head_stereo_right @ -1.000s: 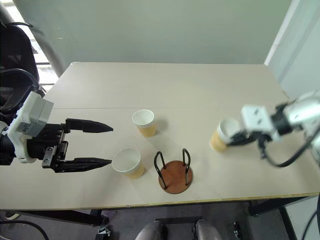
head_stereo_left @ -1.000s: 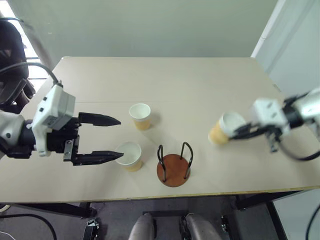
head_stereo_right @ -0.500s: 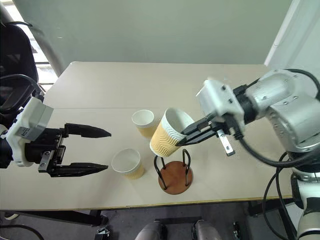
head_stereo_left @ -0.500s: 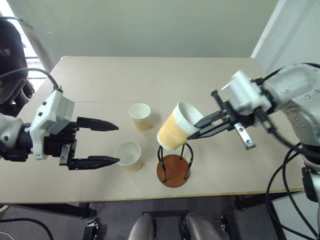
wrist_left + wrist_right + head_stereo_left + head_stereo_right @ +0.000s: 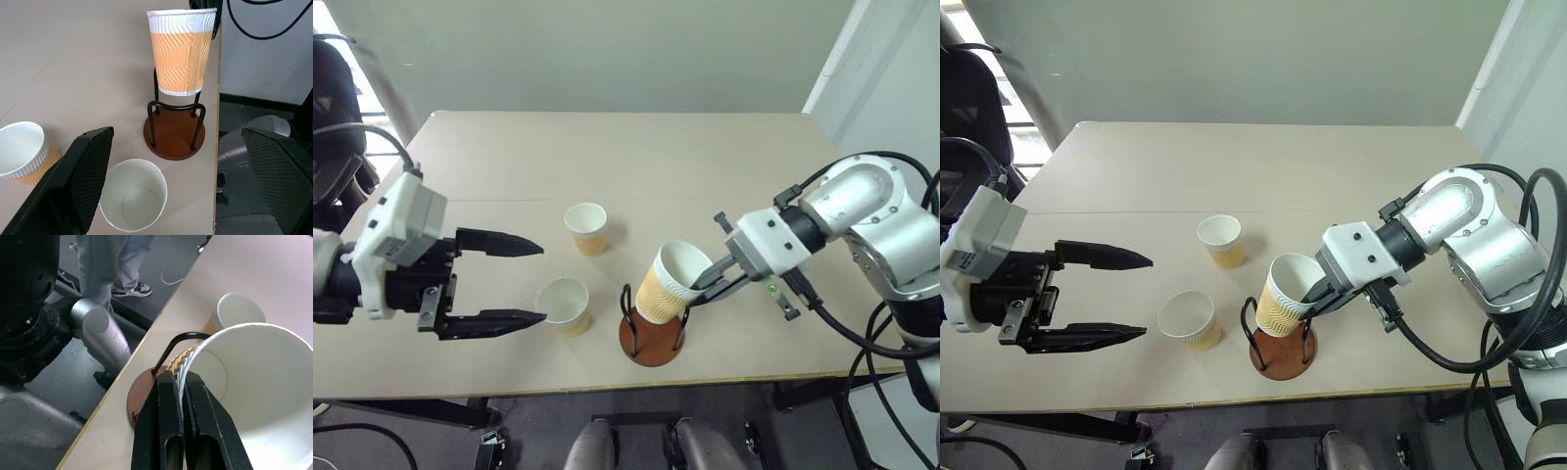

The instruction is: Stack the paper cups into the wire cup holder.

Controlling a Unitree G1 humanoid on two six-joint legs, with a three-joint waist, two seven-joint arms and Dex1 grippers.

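Right hand [image 5: 705, 285] has swung in from the right side of the counter [image 5: 705, 157] — a second ago it carried its cup [image 5: 668, 282] well clear of the holder [image 5: 652, 331]; now the cup's bottom sits between the wire loops, just above the disc base. The cup is tilted, mouth leaning toward the right edge. The right hand's fingers are clamped shut on the rim, one inside and one outside the wall; the right wrist view shows this plainly.

Left hand [image 5: 509, 279] has barely shifted: fingers spread wide, nothing held, hovering near the left edge beside the near cup [image 5: 563, 305]. The far cup [image 5: 586, 227] stands upright toward the counter's middle, untouched. The holder is close to the front edge.

Reading: first cup is partly entered but not seated — from the left wrist view its bottom looks clear of the base, though I cannot be sure. Judged next need: level the cup, lower it, then release. Two cups remain to stack.
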